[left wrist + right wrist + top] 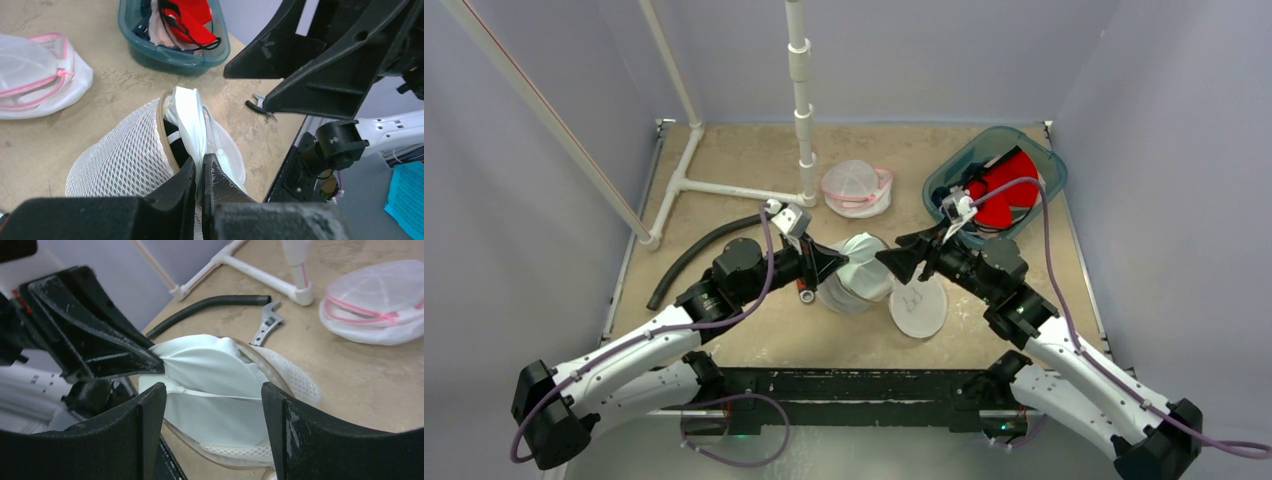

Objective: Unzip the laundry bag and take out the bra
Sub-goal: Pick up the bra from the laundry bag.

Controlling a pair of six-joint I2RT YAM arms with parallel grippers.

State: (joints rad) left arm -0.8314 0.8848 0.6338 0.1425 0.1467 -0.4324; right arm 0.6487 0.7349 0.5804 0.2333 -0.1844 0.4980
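1. Right wrist view: white bra (210, 365) sits half out of laundry bag (120, 155) mouth; zip appears undone.
2. left gripper (200, 172) clamped on bra fabric.
3. right gripper (214, 400): jaws apart, nothing held, just beside bra.
4. Step, est.: extraction. Next req: right gripper takes hold of bra, left lets go.

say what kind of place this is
Likely a robot test booth: plain grey walls, a white pipe frame, a worn table with a left arm and a right arm bolted on.
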